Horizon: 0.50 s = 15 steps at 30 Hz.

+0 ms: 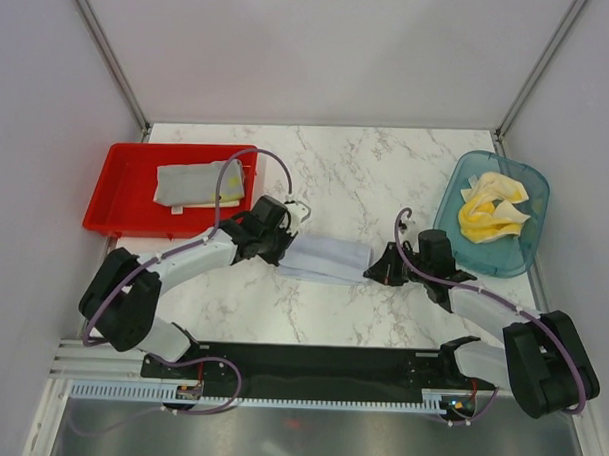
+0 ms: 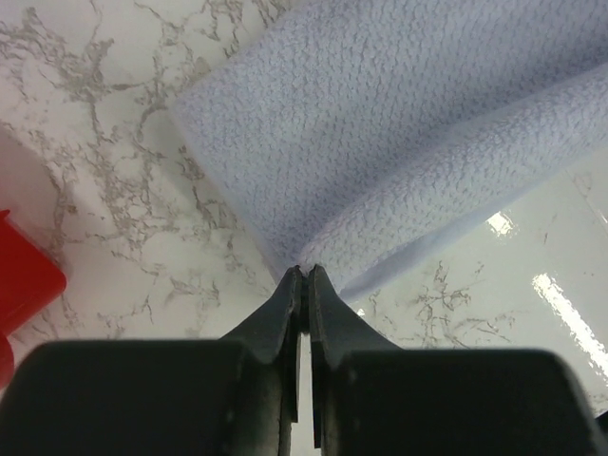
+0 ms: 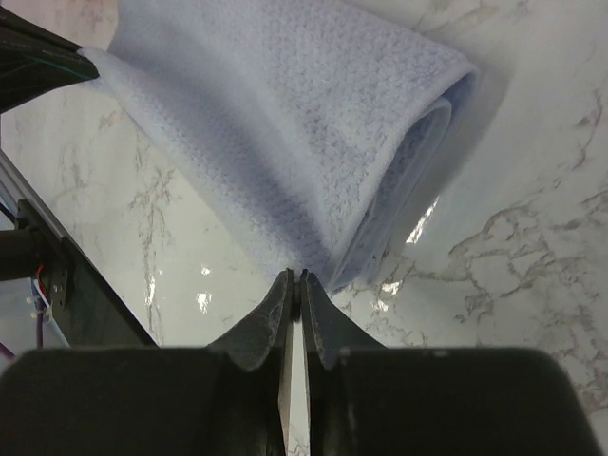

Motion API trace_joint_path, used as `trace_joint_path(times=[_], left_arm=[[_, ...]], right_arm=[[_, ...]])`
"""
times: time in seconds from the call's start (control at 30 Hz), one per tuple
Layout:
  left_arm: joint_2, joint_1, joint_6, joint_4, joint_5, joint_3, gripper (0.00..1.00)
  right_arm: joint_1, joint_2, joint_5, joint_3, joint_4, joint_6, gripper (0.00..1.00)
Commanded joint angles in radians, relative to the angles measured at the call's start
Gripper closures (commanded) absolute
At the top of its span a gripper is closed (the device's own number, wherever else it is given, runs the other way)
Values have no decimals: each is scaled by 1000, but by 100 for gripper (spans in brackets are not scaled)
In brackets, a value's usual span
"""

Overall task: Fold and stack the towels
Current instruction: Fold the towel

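A light blue towel [image 1: 328,259] lies on the marble table between my two grippers, doubled over on itself. My left gripper [image 1: 283,255] is shut on its left corner; in the left wrist view the towel [image 2: 399,123] spreads away from the closed left gripper [image 2: 304,273]. My right gripper [image 1: 372,273] is shut on its right corner; the right wrist view shows the towel's rolled fold [image 3: 285,114] just beyond the closed right gripper [image 3: 296,276]. A folded grey towel [image 1: 191,182] lies in the red tray over a pale yellow one. Crumpled yellow and white towels [image 1: 490,214] sit in the teal basket.
The red tray [image 1: 115,196] stands at the back left, and its corner shows in the left wrist view [image 2: 24,285]. The teal basket [image 1: 492,155] stands at the back right. Grey walls enclose the table. The black base rail [image 1: 310,363] runs along the near edge.
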<state>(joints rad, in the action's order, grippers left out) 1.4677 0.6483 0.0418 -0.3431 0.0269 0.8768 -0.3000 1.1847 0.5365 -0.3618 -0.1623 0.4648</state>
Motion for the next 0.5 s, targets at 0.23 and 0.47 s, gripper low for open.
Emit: trace_joint_path(times=[0.23, 0.47], left_arm=[[-41, 13, -59, -82, -55, 1, 65], [-149, 13, -94, -109, 28, 66, 51]], right_arm=[[-21, -79, -47, -14, 78, 6, 64], [-19, -155, -93, -167, 251, 38, 65]])
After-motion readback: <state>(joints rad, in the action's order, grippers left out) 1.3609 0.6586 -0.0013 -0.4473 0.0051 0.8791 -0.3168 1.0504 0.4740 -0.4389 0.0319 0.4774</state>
